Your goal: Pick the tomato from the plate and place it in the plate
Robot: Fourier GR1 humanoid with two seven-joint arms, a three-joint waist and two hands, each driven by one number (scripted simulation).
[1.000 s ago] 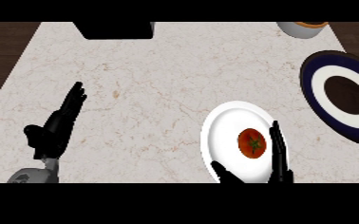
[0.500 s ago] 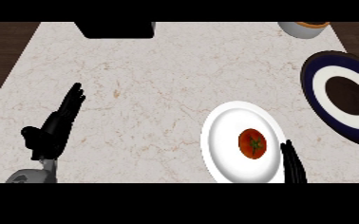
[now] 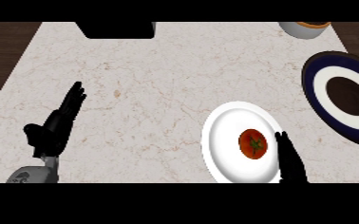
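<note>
- You can read no text, number, brand or sign anywhere in the head view;
- the white plate (image 3: 223, 147) and the tomato (image 3: 253, 144) on it show you plain surfaces only;
- the dark-rimmed plate (image 3: 313, 71), the bowl (image 3: 303, 29) and the black box (image 3: 119, 29) carry no marking that you can make out

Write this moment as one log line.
red round tomato: on white round plate | right hand: open, over plate's right rim | left hand: open, resting left | dark blue-rimmed plate: far right
</note>
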